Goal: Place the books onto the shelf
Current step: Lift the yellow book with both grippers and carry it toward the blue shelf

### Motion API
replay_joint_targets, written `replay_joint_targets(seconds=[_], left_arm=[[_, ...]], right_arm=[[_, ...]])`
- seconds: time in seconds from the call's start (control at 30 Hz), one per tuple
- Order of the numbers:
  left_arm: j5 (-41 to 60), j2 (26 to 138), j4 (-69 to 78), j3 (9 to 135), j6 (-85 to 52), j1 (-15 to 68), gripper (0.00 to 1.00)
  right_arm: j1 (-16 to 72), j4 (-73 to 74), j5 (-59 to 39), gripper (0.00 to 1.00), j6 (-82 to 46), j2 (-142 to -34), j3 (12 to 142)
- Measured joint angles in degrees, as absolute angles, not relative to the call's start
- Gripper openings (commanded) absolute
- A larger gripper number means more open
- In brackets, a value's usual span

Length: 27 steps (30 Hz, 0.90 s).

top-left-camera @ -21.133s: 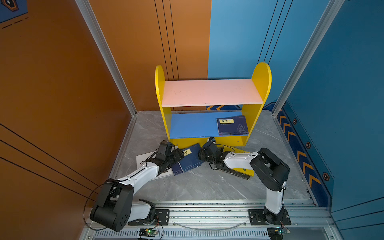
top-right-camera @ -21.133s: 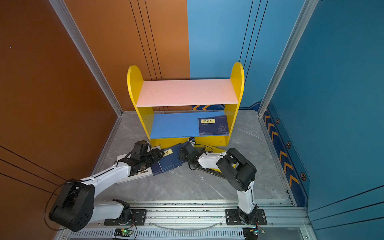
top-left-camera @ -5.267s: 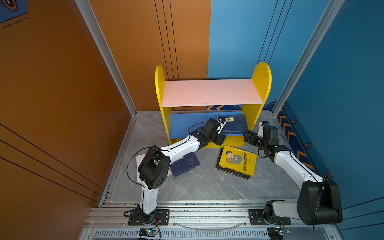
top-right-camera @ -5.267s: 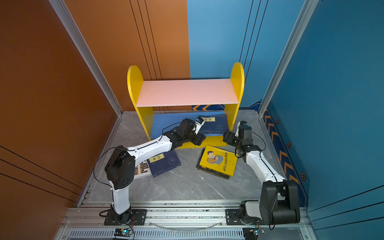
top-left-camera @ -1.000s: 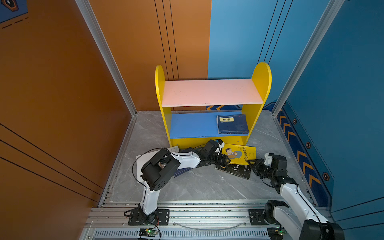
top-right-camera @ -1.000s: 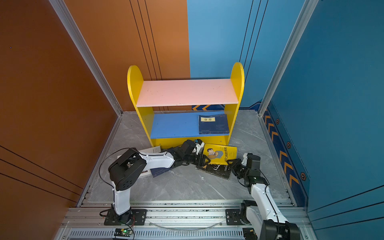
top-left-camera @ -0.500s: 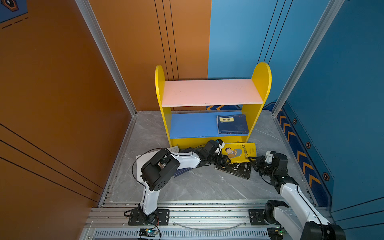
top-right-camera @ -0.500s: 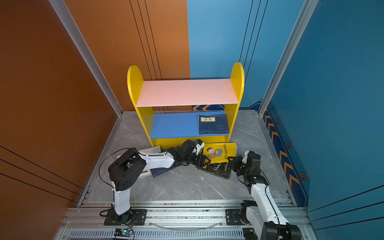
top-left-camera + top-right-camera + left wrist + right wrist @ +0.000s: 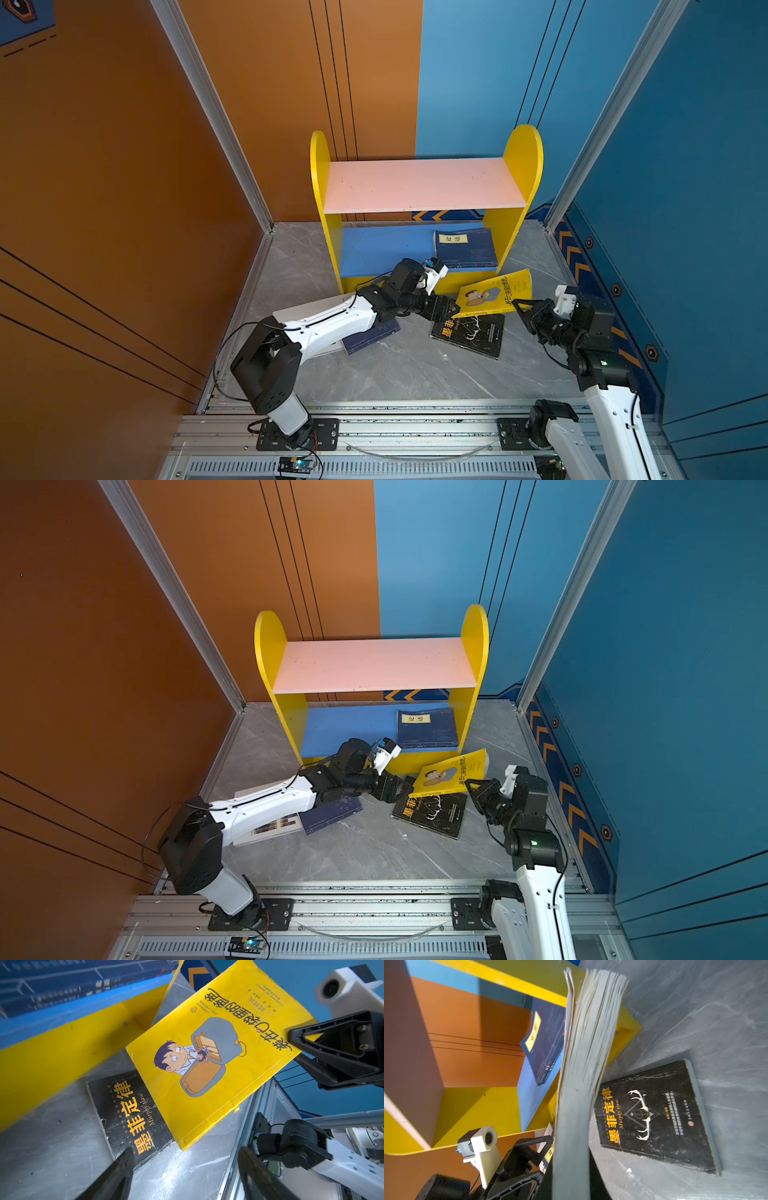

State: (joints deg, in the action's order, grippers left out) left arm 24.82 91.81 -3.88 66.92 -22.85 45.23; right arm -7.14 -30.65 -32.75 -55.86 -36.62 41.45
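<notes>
Grey floor point(image 9: 415, 365): black book point(image 9: 469, 336) under yellow book point(image 9: 494, 293)

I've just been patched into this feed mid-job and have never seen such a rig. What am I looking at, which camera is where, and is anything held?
These are two robot arms bolted to a rail, each ending in a two-finger gripper. The two wide pictures come from one camera head overhead. The two close-ups come from cameras on the arms' wrists.

At the back stands the shelf, with a stack of navy books flat on its blue lower board. On the grey floor lie a black book, another navy book and a white book, the last two partly under the left arm.

The right gripper is clamped on a corner of the yellow book, holding it tilted over the black one. The left gripper is open and empty, near another corner of that book.
</notes>
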Motion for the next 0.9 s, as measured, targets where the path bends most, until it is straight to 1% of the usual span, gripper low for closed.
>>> replay_joint_targets(seconds=[0.1,0.2,0.43,0.57,0.7,0.77,0.8,0.9], left_arm=[[28.12,89.17,-4.36,66.57,-23.51,43.55,0.80],[32.42,87.05,-1.32,64.66,-26.68,40.62,0.80],[39.81,84.53,12.99,54.83,-40.60,33.71,0.83],[42.65,84.55,21.91,51.24,-50.28,31.81,0.83],[44.16,85.91,37.82,47.57,-63.07,29.54,0.81],[44.58,88.38,48.07,46.22,-70.65,28.64,0.77],[44.80,90.37,54.35,45.76,-75.16,28.05,0.73],[45.10,94.61,64.93,45.65,-83.02,27.07,0.73]], right_arm=[[-7.14,-32.10,-35.75,0.11,-55.72,-35.64,45.30],[-7.03,-31.11,-38.92,0.11,-56.95,-34.85,46.74],[-3.25,-22.48,-42.63,0.11,-63.48,-35.40,46.63],[0.49,-17.04,-41.69,0.11,-64.14,-37.65,46.63],[4.36,-11.25,-39.09,0.11,-62.92,-40.16,46.65],[5.87,-8.43,-38.09,0.11,-61.87,-41.34,46.68],[6.63,-7.20,-37.74,0.11,-61.23,-41.98,46.72],[8.45,-5.39,-38.26,0.11,-59.37,-44.10,47.16]])
